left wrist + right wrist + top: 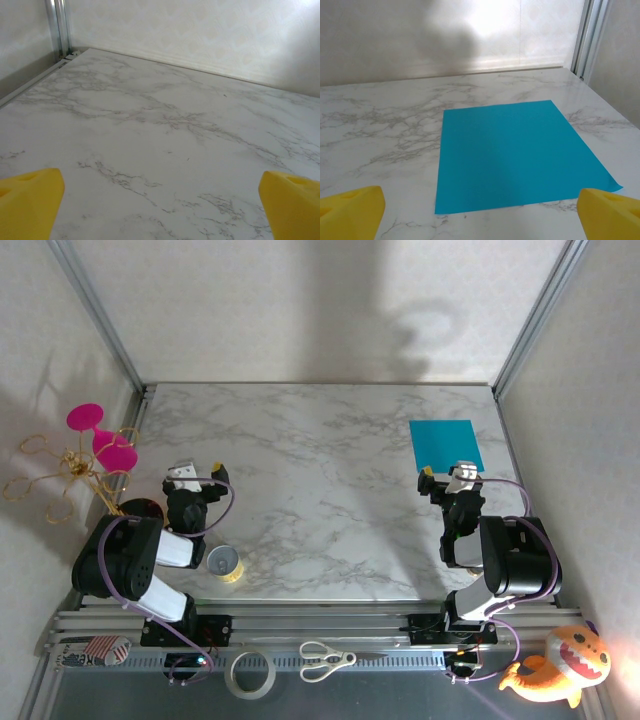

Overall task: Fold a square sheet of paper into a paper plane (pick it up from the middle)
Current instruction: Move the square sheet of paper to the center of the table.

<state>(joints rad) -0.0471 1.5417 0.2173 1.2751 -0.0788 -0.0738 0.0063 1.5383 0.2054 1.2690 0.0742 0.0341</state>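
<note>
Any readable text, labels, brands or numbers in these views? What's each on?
None readable.
The teal sheet of paper is plain and the marble table is unmarked.
The flag-patterned object by the near left rail shows stripes, no legible letters.
Any print on the yellow tape roll is too small to tell.

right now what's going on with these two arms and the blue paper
Nothing is being handled yet. The square sheet of paper lies flat and unfolded at the far right of the marble table. The right gripper hovers open by the sheet's near edge, with nothing between its fingers. The left gripper is open over bare marble on the left side, holding nothing. No fold has been made.
</note>
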